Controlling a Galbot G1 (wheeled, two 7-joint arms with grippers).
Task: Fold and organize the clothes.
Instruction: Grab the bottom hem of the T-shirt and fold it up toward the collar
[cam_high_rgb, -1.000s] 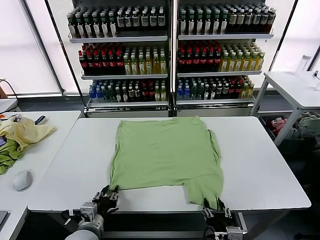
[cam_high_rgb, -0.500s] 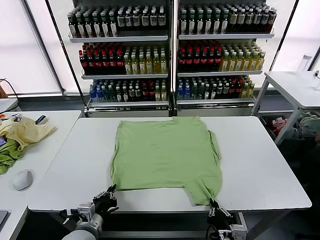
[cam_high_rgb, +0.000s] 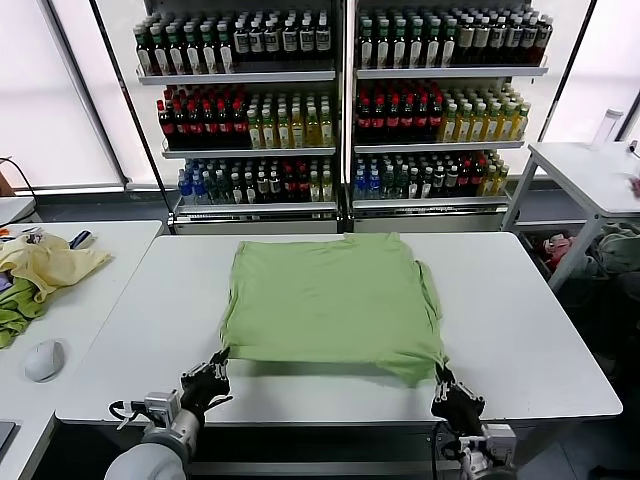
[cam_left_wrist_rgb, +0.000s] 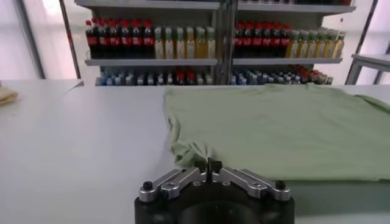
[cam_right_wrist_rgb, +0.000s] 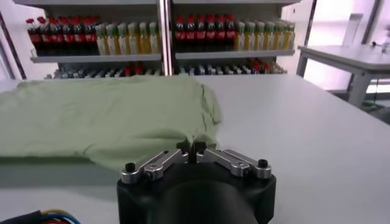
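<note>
The clothes, one light green T-shirt (cam_high_rgb: 330, 295), lie spread plain side up in the middle of the white table (cam_high_rgb: 520, 330). My left gripper (cam_high_rgb: 222, 358) is shut on the shirt's near left corner, which bunches between the fingers in the left wrist view (cam_left_wrist_rgb: 208, 164). The right gripper (cam_high_rgb: 440, 375) is shut on the near right corner, pinched the same way in the right wrist view (cam_right_wrist_rgb: 191, 146). Both corners are raised slightly off the table. The cloth (cam_left_wrist_rgb: 274, 122) (cam_right_wrist_rgb: 103, 115) stretches away from both grippers towards the shelves.
A side table at the left holds a pale yellow garment (cam_high_rgb: 50, 262), a darker green cloth (cam_high_rgb: 15, 315) and a computer mouse (cam_high_rgb: 45, 360). Shelves of bottles (cam_high_rgb: 340, 100) stand behind the table. Another white table (cam_high_rgb: 590, 170) is at the far right.
Both grippers have shut on the shirt's near corners. The near hem, which lay close to the front edge at the right, has been drawn up and away from me.
</note>
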